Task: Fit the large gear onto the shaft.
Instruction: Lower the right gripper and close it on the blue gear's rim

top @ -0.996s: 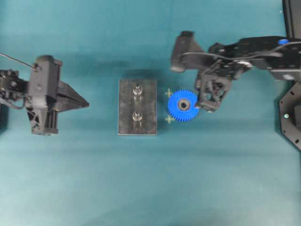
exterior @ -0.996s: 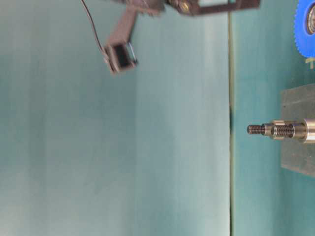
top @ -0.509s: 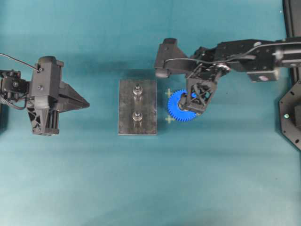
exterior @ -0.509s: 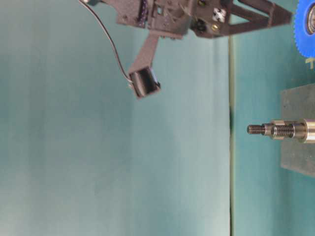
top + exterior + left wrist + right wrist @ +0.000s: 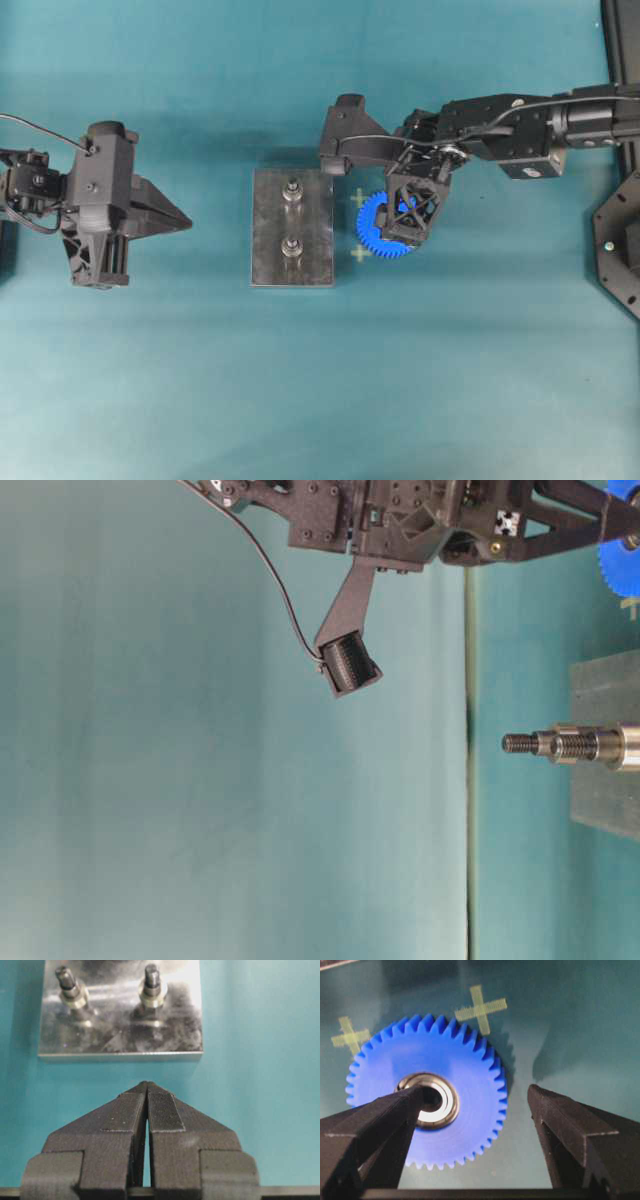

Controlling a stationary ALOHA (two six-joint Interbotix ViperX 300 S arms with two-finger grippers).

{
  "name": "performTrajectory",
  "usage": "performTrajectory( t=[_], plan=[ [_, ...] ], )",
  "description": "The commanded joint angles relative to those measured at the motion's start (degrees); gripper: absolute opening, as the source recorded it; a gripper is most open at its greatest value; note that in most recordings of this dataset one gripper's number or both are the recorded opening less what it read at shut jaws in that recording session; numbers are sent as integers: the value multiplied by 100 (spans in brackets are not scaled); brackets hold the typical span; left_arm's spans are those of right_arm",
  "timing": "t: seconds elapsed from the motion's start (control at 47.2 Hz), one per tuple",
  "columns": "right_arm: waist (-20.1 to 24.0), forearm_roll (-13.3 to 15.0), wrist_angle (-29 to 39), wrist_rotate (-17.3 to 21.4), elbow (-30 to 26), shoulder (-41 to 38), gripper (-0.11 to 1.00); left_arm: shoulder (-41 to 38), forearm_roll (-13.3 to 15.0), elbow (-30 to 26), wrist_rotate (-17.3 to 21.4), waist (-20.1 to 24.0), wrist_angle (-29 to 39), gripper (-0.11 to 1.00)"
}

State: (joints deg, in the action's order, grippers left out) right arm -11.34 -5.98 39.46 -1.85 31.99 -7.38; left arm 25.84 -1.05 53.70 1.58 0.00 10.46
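The large blue gear (image 5: 372, 230) lies flat on the teal mat just right of the grey plate (image 5: 315, 260). Two steel shafts (image 5: 292, 190) (image 5: 292, 247) stand upright on the plate. My right gripper (image 5: 409, 213) is open and hangs over the gear. In the right wrist view (image 5: 476, 1092) one finger (image 5: 375, 1130) covers the gear's bearing hole and the other finger (image 5: 565, 1130) is outside the toothed rim of the gear (image 5: 465, 1075). My left gripper (image 5: 178, 220) is shut and empty, left of the plate, its tips (image 5: 146, 1086) pointing at the plate (image 5: 120, 1035).
Two yellow cross marks (image 5: 358, 198) (image 5: 360, 253) sit on the mat beside the gear. In the table-level view the shafts (image 5: 560, 745) overlap and stick out from the plate (image 5: 605, 810). A black arm base (image 5: 620, 240) stands at the right edge.
My right arm has moved left and come down over the gear, so that its open fingers now straddle one side of it. The left arm, gear and plate have not moved.
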Motion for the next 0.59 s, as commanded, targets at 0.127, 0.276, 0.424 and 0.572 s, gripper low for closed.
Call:
performTrajectory(
  t=[0.127, 0.276, 0.424, 0.572],
  plan=[
    [18, 18, 18, -9, -114, -53, 90, 0, -18, -105, -18, 9, -70, 0],
    [18, 18, 18, 0, -114, -88, 89, -88, -18, -105, -26, 0, -123, 0],
    [9, 18, 193, 9, -114, -44, 89, -176, -18, -123, -26, 9, -229, 0],
    [18, 18, 457, 9, -114, -18, 89, -237, -18, -123, -26, 9, -352, 0]
  ],
)
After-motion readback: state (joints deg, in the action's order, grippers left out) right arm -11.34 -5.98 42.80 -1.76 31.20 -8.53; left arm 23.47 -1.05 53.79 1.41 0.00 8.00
